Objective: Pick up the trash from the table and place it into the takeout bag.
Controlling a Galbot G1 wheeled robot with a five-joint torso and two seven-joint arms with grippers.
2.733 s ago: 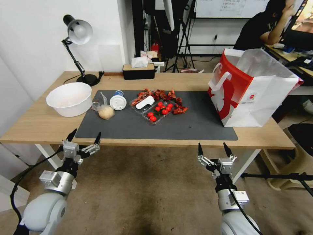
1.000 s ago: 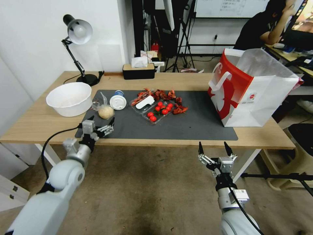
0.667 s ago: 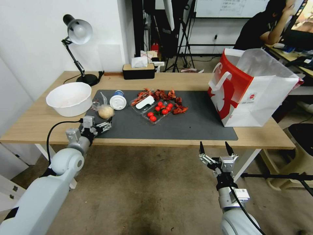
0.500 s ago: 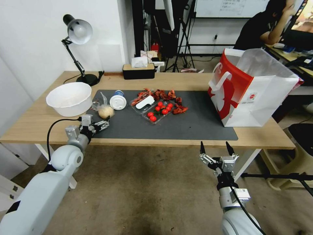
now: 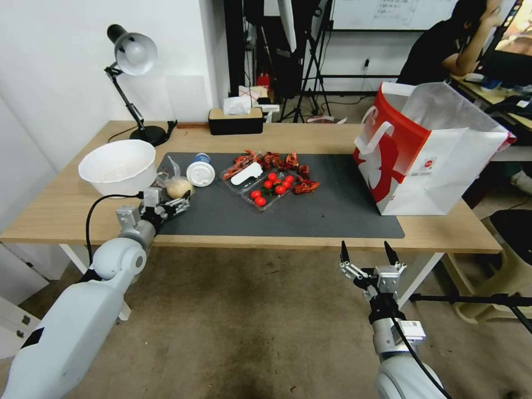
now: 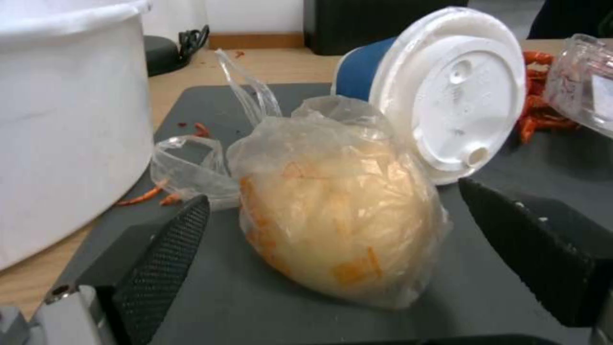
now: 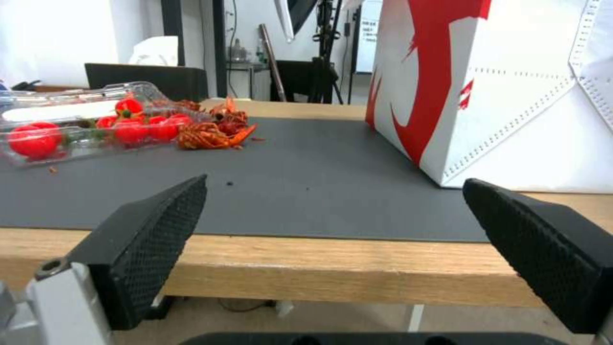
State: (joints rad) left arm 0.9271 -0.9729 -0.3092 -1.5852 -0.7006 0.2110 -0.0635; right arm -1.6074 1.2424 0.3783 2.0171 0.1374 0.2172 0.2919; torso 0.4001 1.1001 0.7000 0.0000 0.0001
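Note:
On the table (image 5: pixel 310 136) a dark mat (image 5: pixel 332 213) holds the trash: a clear bag with a beige bun (image 5: pixel 178 188) (image 6: pixel 338 230), a white-lidded blue cup (image 5: pixel 200 173) (image 6: pixel 447 96) lying on its side, a clear tub of red tomatoes (image 5: pixel 270 191) (image 7: pixel 96 129) and red shell scraps (image 5: pixel 277 162) (image 7: pixel 210 129). A white bowl (image 5: pixel 117 166) (image 6: pixel 64 120) stands left of the mat. My left gripper (image 5: pixel 172 198) (image 6: pixel 335 196) is open, low over the mat, its fingers either side of the bun bag's near end. The right gripper (image 5: pixel 366 252) (image 7: pixel 332 184) is open in front of the table's front edge. The takeout bag (image 5: pixel 426 149) (image 7: pixel 498 91) stands open at the right.
A desk lamp (image 5: pixel 133 52) and a black tissue box (image 5: pixel 235 121) stand along the table's back edge. Tripods crowd the floor behind. A chair (image 5: pixel 515 233) sits past the table's right end.
My left arm has come down and reached forward over the mat up to the bun bag. The right arm has barely moved.

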